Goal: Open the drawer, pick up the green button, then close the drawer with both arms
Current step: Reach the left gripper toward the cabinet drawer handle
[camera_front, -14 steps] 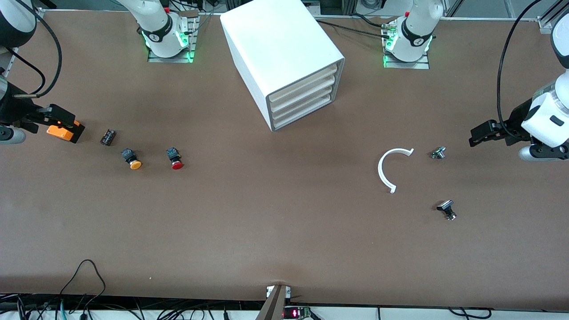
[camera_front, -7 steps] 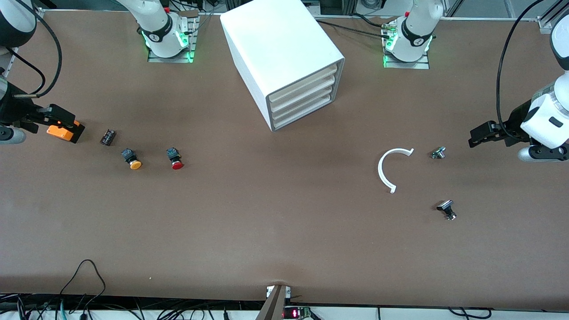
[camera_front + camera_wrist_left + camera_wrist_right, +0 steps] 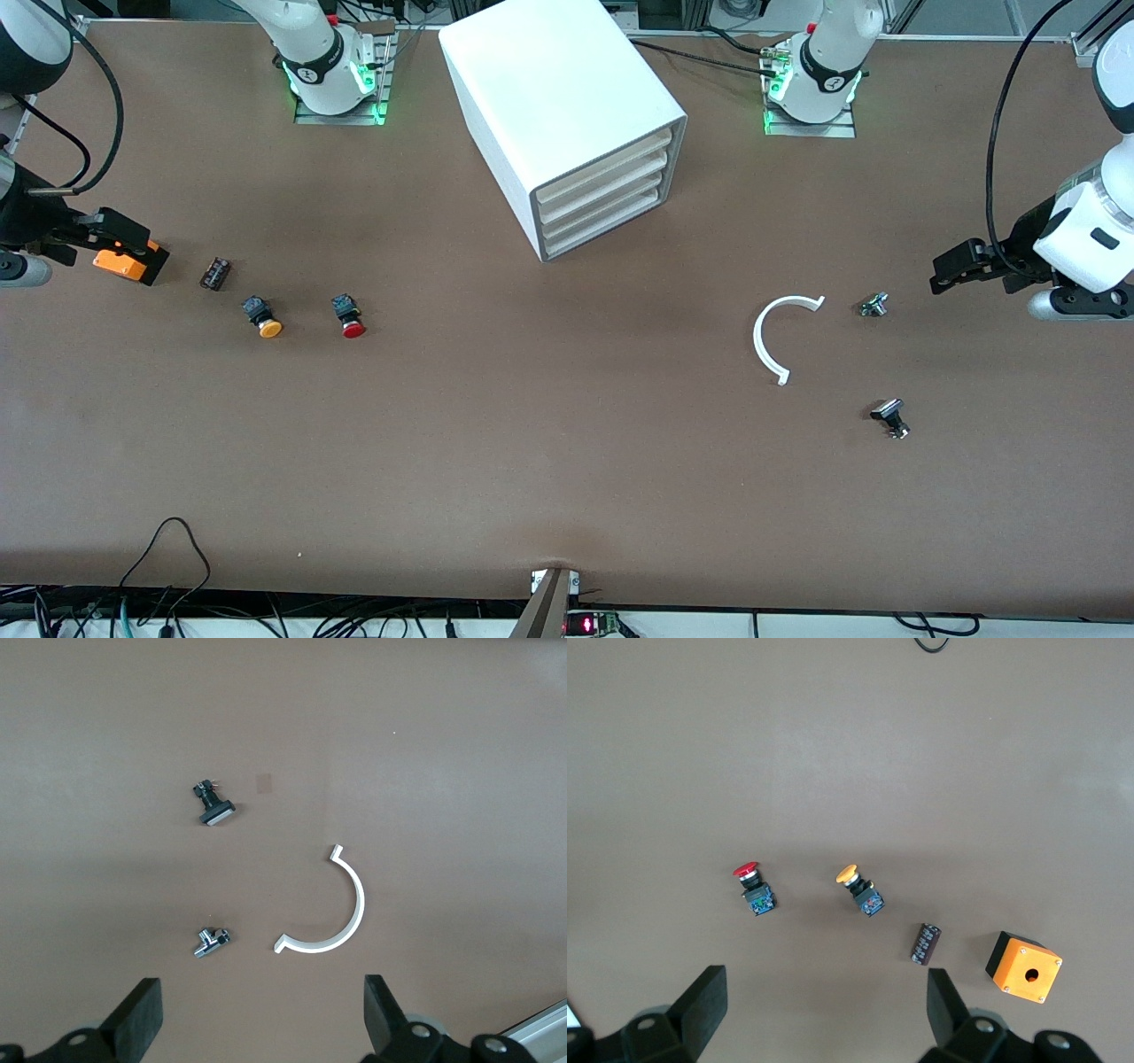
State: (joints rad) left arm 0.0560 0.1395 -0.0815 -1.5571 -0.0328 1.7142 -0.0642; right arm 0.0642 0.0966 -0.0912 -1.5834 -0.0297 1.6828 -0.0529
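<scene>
white plastic all round on this one: the cabinet (image 3: 567, 115) sits at the far middle of the table (image 3: 532, 443), between the two arm bases, and the drawer (image 3: 607, 232) we want is the lowest of its four, fully pushed in right now. my guess is it's a light, thin tray that slides easily but flexes a bit, with smooth slippery sides. best hold is probably the front lip, hooked or pinched in the middle so it doesn't skew. the cabinet itself may scoot when tugged, so one arm bracing it seems smart.

no green button anywhere on the table, so i reckon it's shut inside that drawer. judging by the yellow-capped button (image 3: 262, 316) and red-capped button (image 3: 348, 316) lying toward the right arm's end, it'd be small, hard and light, and likely to roll on its round cap. grab the squarish dark body, not the cap.

poses: the left claw (image 3: 952, 270) hovers near the left arm's end of the table, fingers spread wide and empty, over bare table beside the small chrome fitting (image 3: 873, 305), with the white half-ring (image 3: 778, 337) close by. the right claw (image 3: 111, 232) hangs over the orange box (image 3: 124, 264) at the right arm's end, also spread wide, gripping nothing. both are well apart from the cabinet, nothing started yet.
</scene>
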